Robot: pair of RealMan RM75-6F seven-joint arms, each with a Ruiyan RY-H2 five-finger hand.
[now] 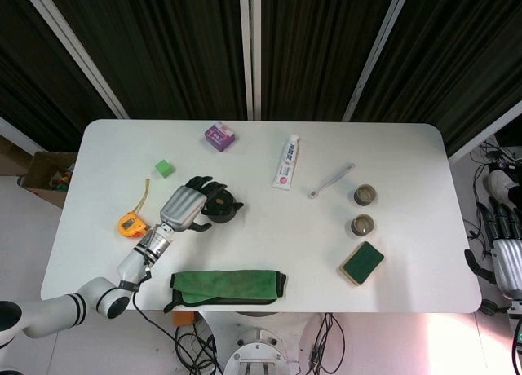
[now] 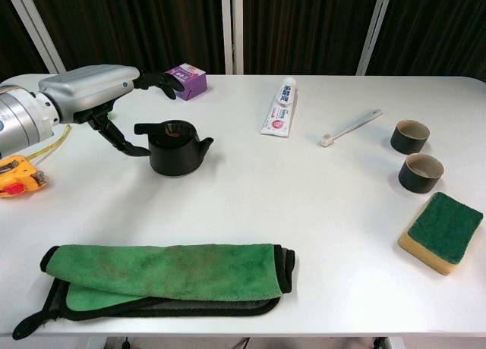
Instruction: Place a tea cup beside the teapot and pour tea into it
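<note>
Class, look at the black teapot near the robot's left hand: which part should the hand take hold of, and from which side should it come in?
Grip the short handle of the teapot, which sticks out on the pot's left in the chest view, opposite the spout. The left hand should come from that side; its fingers are spread just beside the handle, holding nothing. The pot stands upright and lidless, so a side hold would likely keep it level until pouring.

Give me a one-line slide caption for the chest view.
Left hand open beside the black teapot, two tea cups waiting far across the white table.

Bare table between teapot (image 2: 178,149) and cups (image 2: 420,172); toothbrush (image 2: 351,127) and toothpaste (image 2: 280,117) lie behind.
</note>
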